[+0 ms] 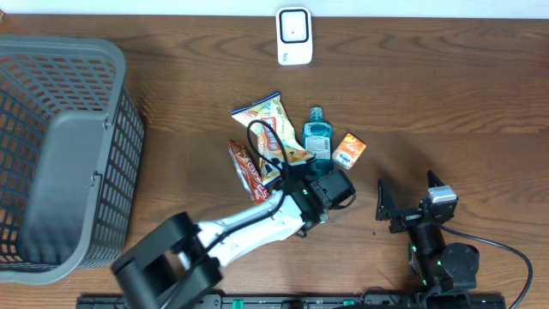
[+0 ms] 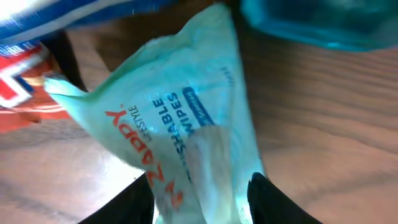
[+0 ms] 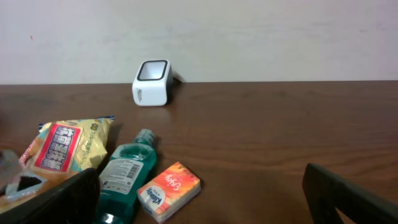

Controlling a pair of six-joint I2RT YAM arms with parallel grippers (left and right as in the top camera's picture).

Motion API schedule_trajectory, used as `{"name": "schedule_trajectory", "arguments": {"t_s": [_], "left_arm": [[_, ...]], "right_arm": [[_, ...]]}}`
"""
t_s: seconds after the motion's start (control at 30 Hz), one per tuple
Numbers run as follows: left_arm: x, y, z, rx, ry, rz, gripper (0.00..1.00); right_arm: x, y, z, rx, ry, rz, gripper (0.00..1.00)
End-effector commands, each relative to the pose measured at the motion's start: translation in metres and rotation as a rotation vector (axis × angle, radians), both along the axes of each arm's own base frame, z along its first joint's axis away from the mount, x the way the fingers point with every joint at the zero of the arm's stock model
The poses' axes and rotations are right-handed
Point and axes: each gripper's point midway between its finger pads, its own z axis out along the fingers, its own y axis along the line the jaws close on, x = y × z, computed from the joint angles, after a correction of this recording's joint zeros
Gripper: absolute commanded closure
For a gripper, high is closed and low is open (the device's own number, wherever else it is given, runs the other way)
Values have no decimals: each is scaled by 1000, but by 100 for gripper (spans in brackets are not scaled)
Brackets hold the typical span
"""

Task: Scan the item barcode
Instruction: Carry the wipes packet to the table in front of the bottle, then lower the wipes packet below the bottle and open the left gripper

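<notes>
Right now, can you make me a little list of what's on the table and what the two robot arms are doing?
scanner: white barcode scanner, at the far table edge
basket: grey basket, on the left
items: snack bag, mouthwash bottle, small orange pack, red wrapper, clustered mid-table
left end effector: fingers either side of a wipes pack; grip unclear
right end effector: open, holding nothing

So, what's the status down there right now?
Left jaws straddle wipes packet, grip unclear. Right jaws open, empty. Scanner at table's far edge. Snack bag and mouthwash bottle crowd the packet.
</notes>
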Motion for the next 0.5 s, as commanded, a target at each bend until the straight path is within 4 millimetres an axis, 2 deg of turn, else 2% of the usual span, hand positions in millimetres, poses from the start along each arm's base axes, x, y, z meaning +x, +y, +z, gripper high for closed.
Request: {"name": "schedule_trajectory", "arguments": {"t_s": [0.0, 0.1, 0.23, 0.47], "left_arm": [[15, 2, 51, -53, -130, -10, 51], [18, 9, 76, -75, -191, 4, 53], [19, 9, 93, -118, -222, 10, 91], [19, 8, 81, -93, -205, 8, 92]], "right_arm": [[0, 1, 0, -9, -2, 2, 1], [0, 1, 0, -9, -2, 2, 1], [0, 1, 0, -9, -2, 2, 1], [0, 1, 0, -9, -2, 2, 1]]}}
